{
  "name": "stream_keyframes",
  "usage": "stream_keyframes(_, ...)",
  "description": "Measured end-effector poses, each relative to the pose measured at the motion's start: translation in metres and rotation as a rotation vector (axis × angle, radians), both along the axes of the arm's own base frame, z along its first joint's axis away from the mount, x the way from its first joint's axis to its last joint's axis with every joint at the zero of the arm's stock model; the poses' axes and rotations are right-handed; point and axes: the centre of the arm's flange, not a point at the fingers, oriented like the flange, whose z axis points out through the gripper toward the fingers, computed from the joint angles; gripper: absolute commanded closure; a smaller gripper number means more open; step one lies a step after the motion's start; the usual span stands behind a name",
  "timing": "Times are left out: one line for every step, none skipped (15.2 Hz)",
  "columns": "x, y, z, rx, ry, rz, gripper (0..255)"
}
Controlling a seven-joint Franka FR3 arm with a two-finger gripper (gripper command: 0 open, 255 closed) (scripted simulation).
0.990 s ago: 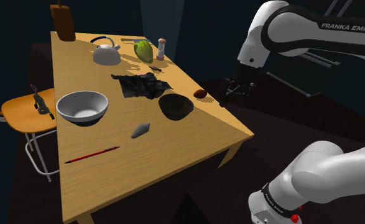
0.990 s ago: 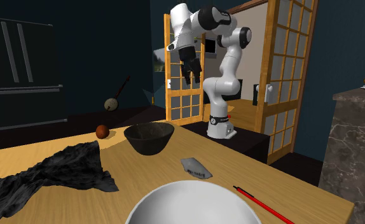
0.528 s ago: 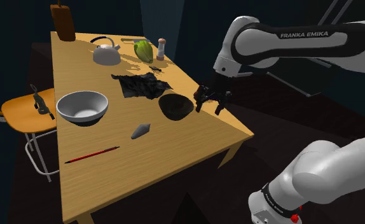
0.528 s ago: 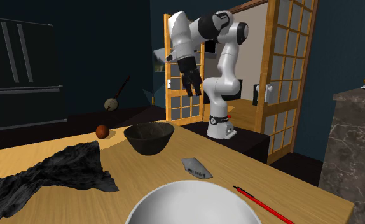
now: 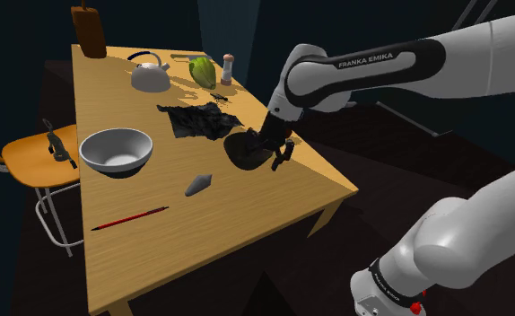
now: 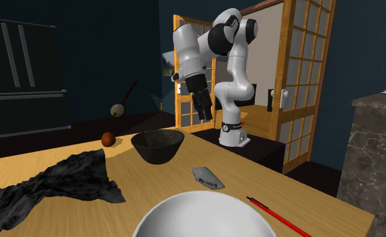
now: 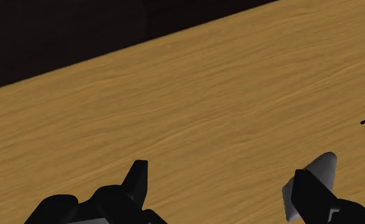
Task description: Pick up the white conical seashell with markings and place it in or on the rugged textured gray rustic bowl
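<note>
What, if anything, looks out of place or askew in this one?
Nothing spilled or broken. The dark cloth lies crumpled beside the dark bowl, and a small dark object sits on the orange chair seat.

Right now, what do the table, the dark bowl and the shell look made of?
Table: wood with a matte finish; clear grain lines run across it.
Dark bowl: near-black, with a rough, dull surface. It could be stone or coarse ceramic; the look leaves it open.
Shell: drawn grey with faint darker marks, no shine; its material is not readable.
</note>
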Motion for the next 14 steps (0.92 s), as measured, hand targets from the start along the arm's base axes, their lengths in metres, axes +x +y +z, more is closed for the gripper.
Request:
stream_keyframes(0.008,0.008,-0.005,0.007,0.0,-0.013,0)
stream_keyframes(0.017,0.015,-0.013,0.014,0.001,-0.026,0)
stream_keyframes(0.025,0.02,-0.023,0.02,0.001,-0.04,0)
stream_keyframes(0.031,0.027,-0.032,0.027,0.002,-0.053,0)
stream_keyframes(0.037,0.035,-0.036,0.034,0.002,-0.067,0)
stream_keyframes(0.046,0.043,-0.045,0.041,0.002,-0.079,0)
stream_keyframes(0.054,0.047,-0.049,0.047,0.003,-0.093,0)
stream_keyframes(0.066,0.053,-0.056,0.054,0.002,-0.106,0)
stream_keyframes(0.074,0.059,-0.064,0.061,0.004,-0.12,0)
stream_keyframes(0.082,0.065,-0.073,0.067,0.004,-0.133,0)
stream_keyframes(0.091,0.07,-0.08,0.074,0.005,-0.147,0)
stream_keyframes(0.1,0.077,-0.086,0.081,0.005,-0.16,0)
stream_keyframes(0.11,0.082,-0.092,0.088,0.006,-0.173,0)
stream_keyframes(0.113,0.084,-0.095,0.091,0.006,-0.181,0)
